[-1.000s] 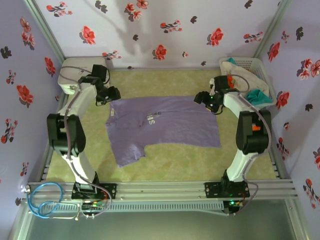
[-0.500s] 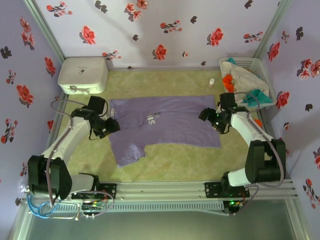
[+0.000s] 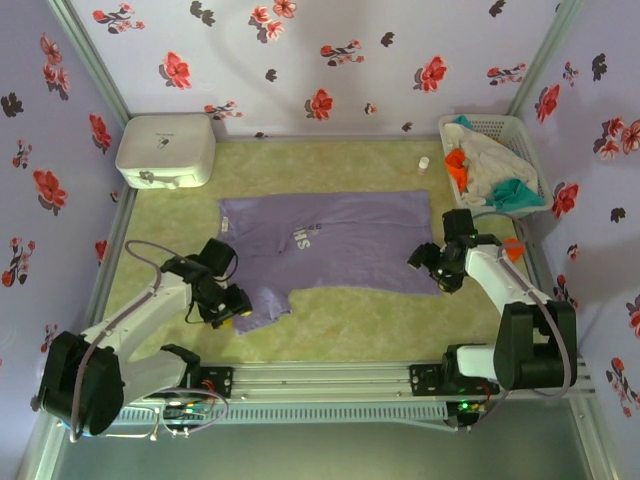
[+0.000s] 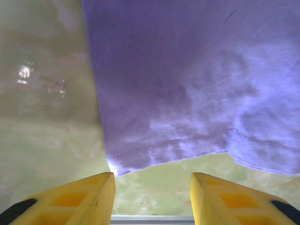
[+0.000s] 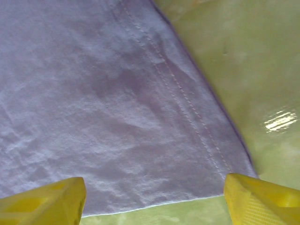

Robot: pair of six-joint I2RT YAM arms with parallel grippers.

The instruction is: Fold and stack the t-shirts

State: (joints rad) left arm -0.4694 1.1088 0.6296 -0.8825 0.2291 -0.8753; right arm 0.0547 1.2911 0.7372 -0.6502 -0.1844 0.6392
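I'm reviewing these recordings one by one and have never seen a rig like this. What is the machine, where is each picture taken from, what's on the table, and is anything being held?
Two robot arms are bolted at the table's near edge, each ending in a two-finger gripper. One picture looks down from above and behind them. The other two come from cameras on the wrists, so the yellow shapes at the bottom are each arm's own fingers. A lavender t-shirt lies spread flat on the green table. The left gripper is at the shirt's near left corner, the right gripper at its near right corner. Both are open and hold nothing. At the back stand a white box and a basket holding orange, teal and off-white cloth.
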